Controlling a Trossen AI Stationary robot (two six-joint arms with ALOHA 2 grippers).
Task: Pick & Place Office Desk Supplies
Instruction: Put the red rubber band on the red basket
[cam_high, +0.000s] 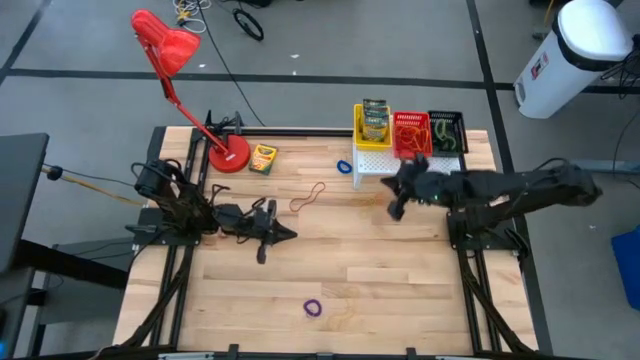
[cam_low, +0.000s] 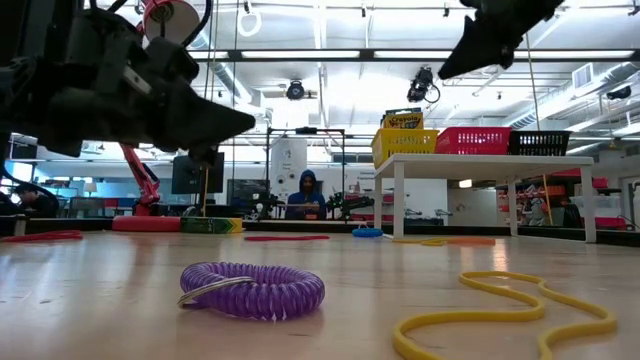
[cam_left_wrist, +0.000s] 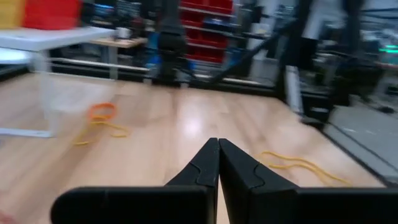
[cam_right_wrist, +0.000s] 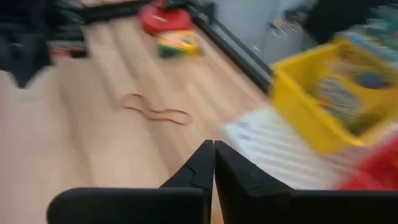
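Note:
My left gripper hangs shut and empty over the table's left middle, pointing level toward the right. My right gripper is shut and empty too, raised above the table in front of the white riser. On the riser stand a yellow basket with a crayon box in it, a red basket and a black basket. Another crayon box lies flat on the table beside the lamp base. Loose bands lie on the wood: a red loop, a blue one, a purple coil and a yellow one.
A red desk lamp stands at the far left, its arm leaning out past the table's far edge. An orange band lies near the riser's legs. Bare wood stretches across the middle and near part of the table. A person sits in the room beyond.

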